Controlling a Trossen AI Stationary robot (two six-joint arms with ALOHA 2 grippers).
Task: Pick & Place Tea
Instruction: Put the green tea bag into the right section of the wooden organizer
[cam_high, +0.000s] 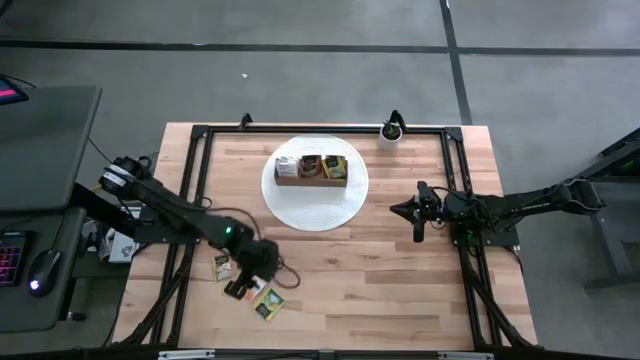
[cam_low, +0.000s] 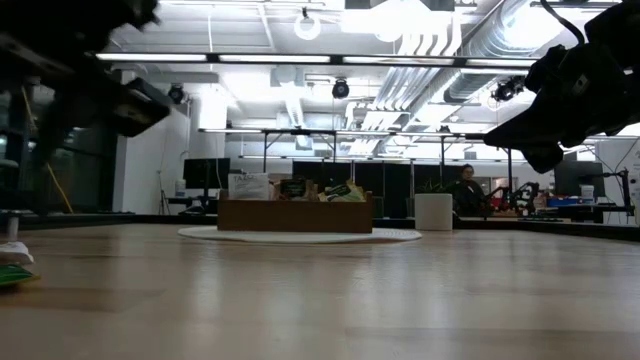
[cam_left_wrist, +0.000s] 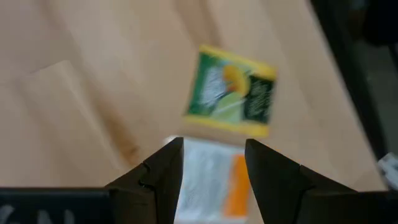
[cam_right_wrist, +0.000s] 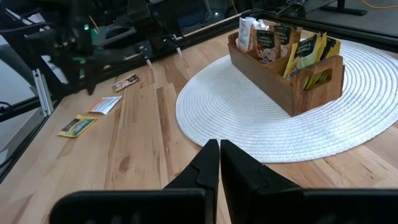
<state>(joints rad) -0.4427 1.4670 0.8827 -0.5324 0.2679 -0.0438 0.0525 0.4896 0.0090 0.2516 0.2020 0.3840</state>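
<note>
A wooden table (cam_high: 400, 270) seen from above, with two dark robot arms reaching in from either side. In the lower left of the overhead frame the left gripper (cam_high: 243, 283) hangs over three loose tea sachets. A tan sachet (cam_high: 222, 266) lies just left of the gripper; a white-orange sachet (cam_left_wrist: 214, 180) sits directly beneath it, largely hidden from above; a green-yellow sachet (cam_high: 268, 302) lies lower right of it, turned cornerwise to the table edge.

In the left wrist view the gripper's fingers (cam_left_wrist: 163, 177) stand apart, one on each side of the white-orange sachet, gripping nothing. That sachet's orange stripe runs up the frame, roughly in line with the fingers. The green-yellow sachet (cam_left_wrist: 231, 91) lies just past it, tilted a little clockwise, its yellow bands along the top and bottom edges (both sachets look flat on the wood).

At upper centre of the overhead frame a round white woven mat (cam_high: 300, 205) carries a brown wooden box (cam_high: 312, 181) with three compartments, each holding upright sachets; their number cannot be counted. A small white pot with a green plant (cam_high: 390, 133) stands at the top right of the mat.

The right gripper (cam_high: 417, 212) waits at centre right, fingers pressed together and empty, pointing towards the mat.

The table is pale butcher-block planks framed by black rails. The low view shows a workshop behind: ceiling ducts, strip lights, desks with monitors, and a seated person in the far background
</note>
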